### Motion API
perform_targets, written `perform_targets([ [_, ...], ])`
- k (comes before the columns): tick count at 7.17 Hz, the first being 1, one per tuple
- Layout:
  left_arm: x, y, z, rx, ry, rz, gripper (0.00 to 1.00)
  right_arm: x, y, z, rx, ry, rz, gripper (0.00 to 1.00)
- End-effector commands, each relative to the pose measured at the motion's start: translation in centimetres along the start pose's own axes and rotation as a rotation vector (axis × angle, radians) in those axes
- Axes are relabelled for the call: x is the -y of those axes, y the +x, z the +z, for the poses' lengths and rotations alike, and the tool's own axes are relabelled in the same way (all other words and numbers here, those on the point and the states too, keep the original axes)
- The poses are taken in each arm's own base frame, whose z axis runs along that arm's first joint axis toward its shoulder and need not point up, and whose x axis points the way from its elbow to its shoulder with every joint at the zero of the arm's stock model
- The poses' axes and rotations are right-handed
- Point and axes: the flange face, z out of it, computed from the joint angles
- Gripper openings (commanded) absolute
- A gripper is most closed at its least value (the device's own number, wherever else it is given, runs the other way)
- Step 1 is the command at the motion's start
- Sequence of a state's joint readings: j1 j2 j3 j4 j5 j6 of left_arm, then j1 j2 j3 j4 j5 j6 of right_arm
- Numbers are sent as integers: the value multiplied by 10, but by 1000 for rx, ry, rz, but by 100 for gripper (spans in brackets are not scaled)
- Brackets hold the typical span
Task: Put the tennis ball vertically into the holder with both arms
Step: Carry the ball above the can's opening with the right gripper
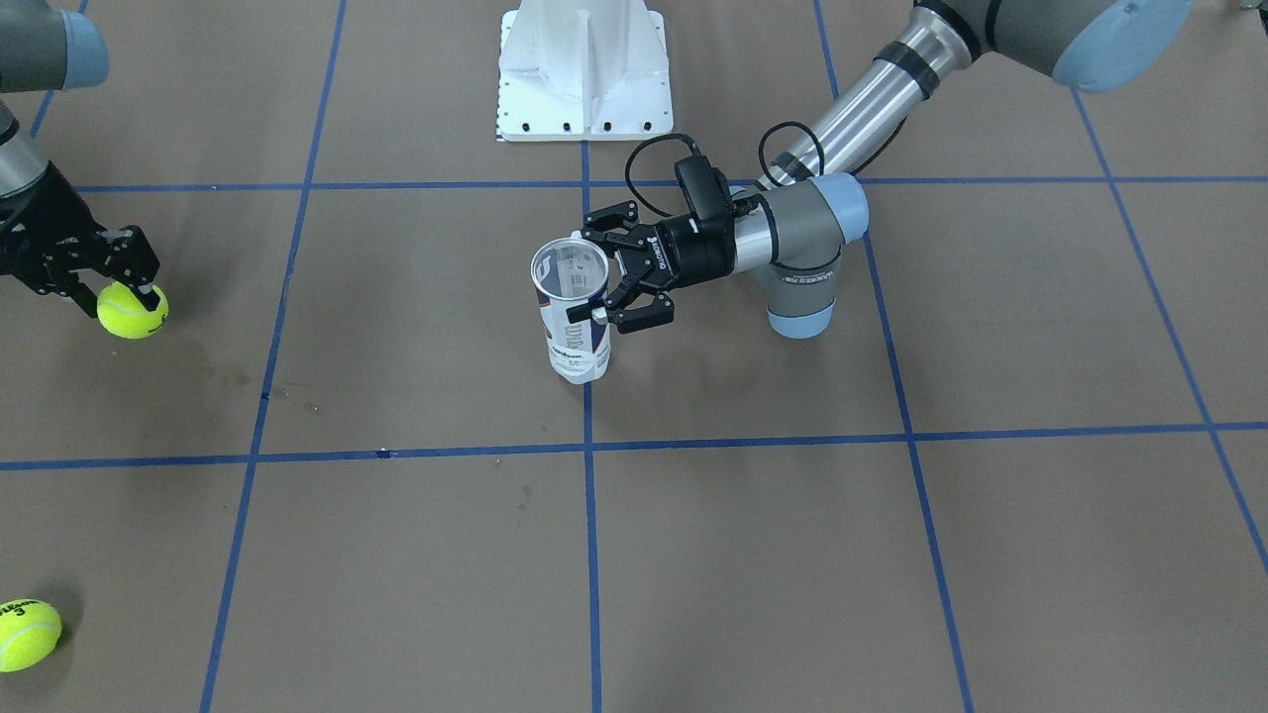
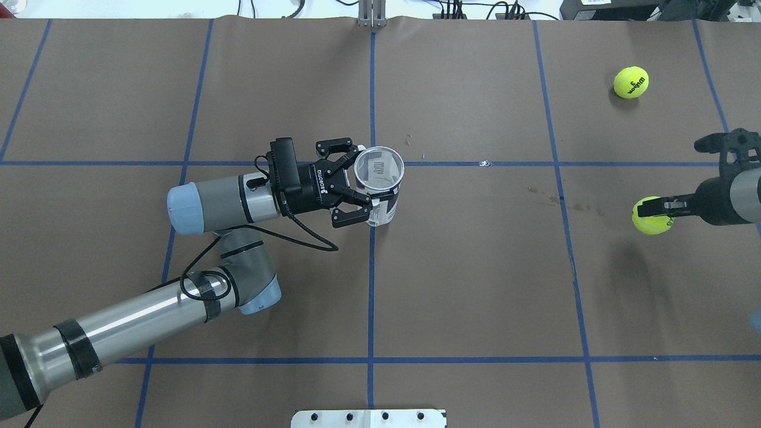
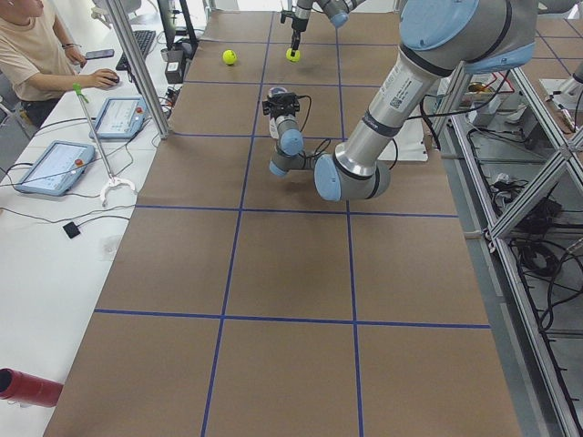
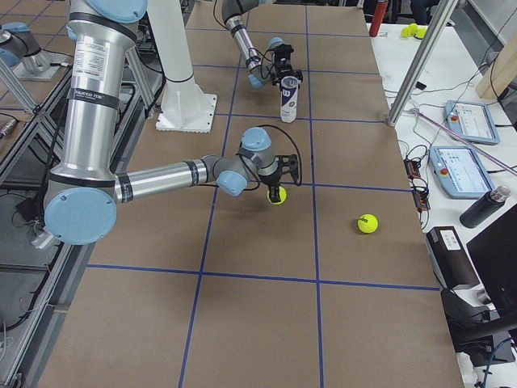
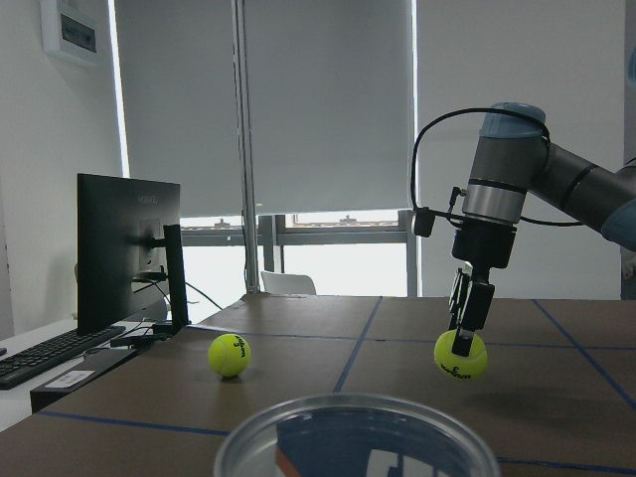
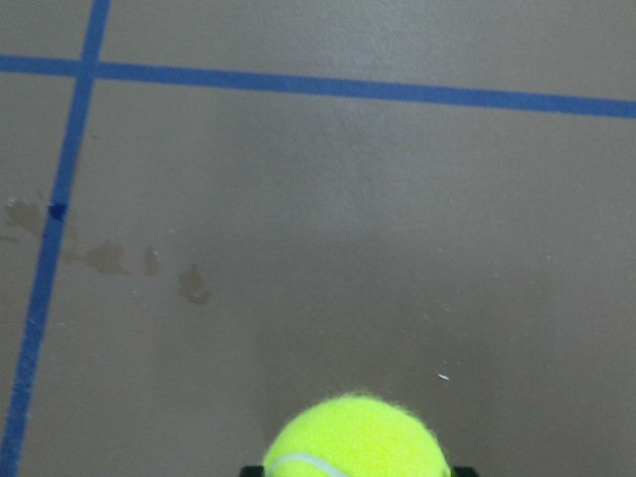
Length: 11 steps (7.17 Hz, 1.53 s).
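Note:
The holder [image 1: 575, 332], a clear can with a white and navy label, is held upright just above the table's middle with its open mouth up. My left gripper [image 1: 609, 275] reaches in sideways and its fingers close on the can's upper part, as the overhead view [image 2: 361, 181] also shows. The can's rim fills the bottom of the left wrist view [image 5: 358, 437]. My right gripper [image 2: 652, 208] points down and is shut on a yellow tennis ball [image 2: 652, 219] far to the right, above the table. That ball shows in the right wrist view [image 6: 356, 437].
A second tennis ball [image 2: 631, 82] lies loose on the table beyond my right gripper, also in the front view [image 1: 28, 634]. The white pedestal base [image 1: 584, 69] stands at the robot's side of the table. Blue tape lines cross the brown surface.

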State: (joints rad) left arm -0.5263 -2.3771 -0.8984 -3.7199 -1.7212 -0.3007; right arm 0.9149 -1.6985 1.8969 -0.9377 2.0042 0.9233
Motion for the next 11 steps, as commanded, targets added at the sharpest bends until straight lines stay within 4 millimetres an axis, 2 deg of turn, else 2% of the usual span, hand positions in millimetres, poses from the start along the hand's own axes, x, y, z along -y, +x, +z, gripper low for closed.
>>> perform_targets([
  [1,-1,0,-1,0,-2,0,81,67,-102,-50,37,13,61,0],
  [2,0,0,-1,0,1,0,81,102,-174,-82,32,2,199,0],
  [3,0,0,-1,0,1,0,81,121,-247,-106,44,-15,271,0],
  [4,-1,0,-1,0,0,0,81,127,-299,-129,64,-27,316,0],
  [6,-1,0,-1,0,0,0,81,124,-372,-146,88,-53,409,0],
  [7,-1,0,-1,0,0,0,81,116,-417,-144,37,-54,436,0],
  [8,-1,0,-1,2,-1,0,81,116,-457,-133,14,-47,483,0],
  [9,-1,0,-1,2,0,0,81,111,-476,-131,17,-47,490,0],
  [11,-1,0,-1,2,0,0,81,100,-486,-123,6,-37,475,0],
])
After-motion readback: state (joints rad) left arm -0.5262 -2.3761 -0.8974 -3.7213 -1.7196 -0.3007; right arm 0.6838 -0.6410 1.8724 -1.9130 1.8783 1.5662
